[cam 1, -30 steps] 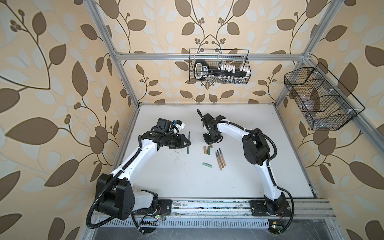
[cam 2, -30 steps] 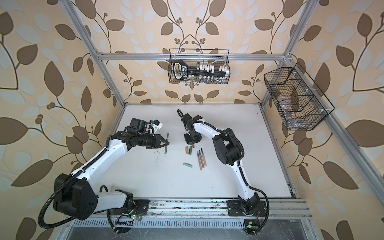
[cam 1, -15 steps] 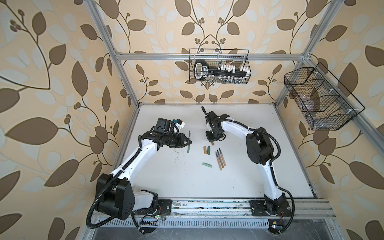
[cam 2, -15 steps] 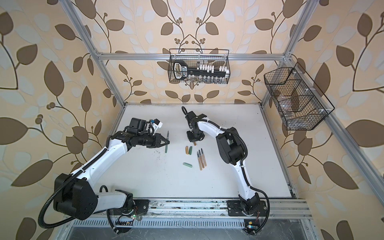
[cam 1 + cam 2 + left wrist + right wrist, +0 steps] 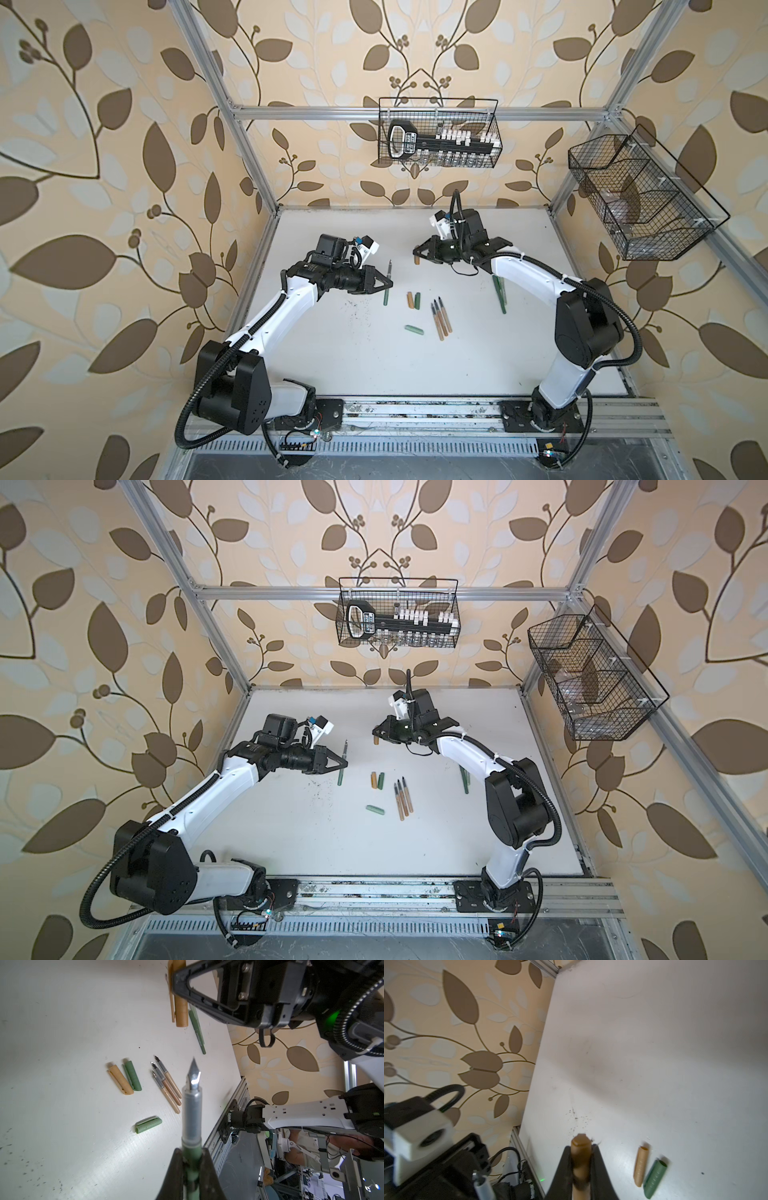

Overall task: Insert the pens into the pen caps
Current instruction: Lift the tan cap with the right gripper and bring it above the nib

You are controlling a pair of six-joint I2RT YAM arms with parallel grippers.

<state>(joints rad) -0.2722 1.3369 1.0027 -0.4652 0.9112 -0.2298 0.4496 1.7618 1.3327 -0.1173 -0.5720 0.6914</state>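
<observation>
1. Nearly shut, the jaws of the left gripper [image 5: 391, 284] pinch the barrel of a green pen [image 5: 191, 1109]. Its grey grip section and metal nib stick out well past the fingertips.
2. Likewise, the jaws of the right gripper [image 5: 415, 252] stand close together, clamped on a tan cap [image 5: 580, 1142]. One blunt end shows just beyond the fingertips in the right wrist view. In the left wrist view the longer part, with its clip, hangs out on the other side.
3. Both held things are up off the table [image 5: 332, 357]. In both top views the grippers face each other across a gap over its back half. The held cap sits right of the pen's nib and a little further back, not touching it.
4. Below that gap, near the table's middle, a loose tan cap [image 5: 410, 300] and a dark green cap [image 5: 417, 300] lie side by side, touching or nearly so.
5. Just right of them, three tan pens [image 5: 440, 320] lie packed together, dark tips toward the back wall.
6. A pale green cap [image 5: 414, 329] lies alone, nearer the front edge, just left of those pens' blunt ends.
7. Further right, two green pens [image 5: 501, 297] lie together, their upper ends hidden under the right arm.
8. Dark specks [image 5: 353, 308] dot the table in front of the left gripper.
</observation>
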